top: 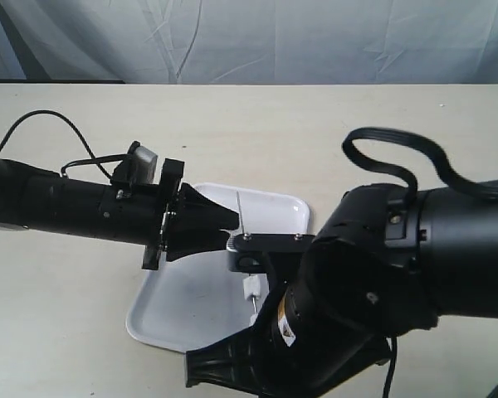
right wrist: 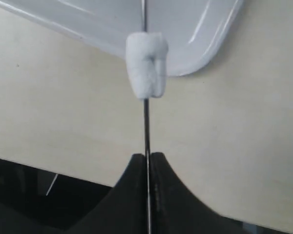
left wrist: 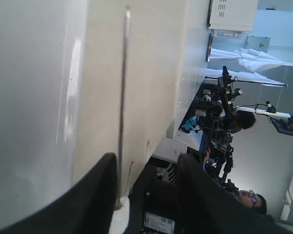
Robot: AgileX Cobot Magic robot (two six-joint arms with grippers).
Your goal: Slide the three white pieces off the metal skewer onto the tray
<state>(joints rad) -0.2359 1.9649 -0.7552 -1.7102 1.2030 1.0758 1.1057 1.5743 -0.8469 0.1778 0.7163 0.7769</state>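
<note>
My right gripper (right wrist: 146, 157) is clamped on the metal skewer (right wrist: 146, 126), held over the tray (right wrist: 200, 39). One white piece (right wrist: 146, 63) is threaded on it, above the tray's corner. My left gripper (left wrist: 146, 168) has its fingers apart just short of the skewer. I see nothing lying in the tray.

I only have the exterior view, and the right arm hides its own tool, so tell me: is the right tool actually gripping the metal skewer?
Observer: Yes. The right wrist view shows the right tool shut on the metal skewer, with a white piece threaded on it a little beyond the fingertips.
Operator: And the left tool, is it clamped on anything?
Observer: No. In the left wrist view the left tool is open. The skewer runs close beside one finger and is not pinched.
</note>
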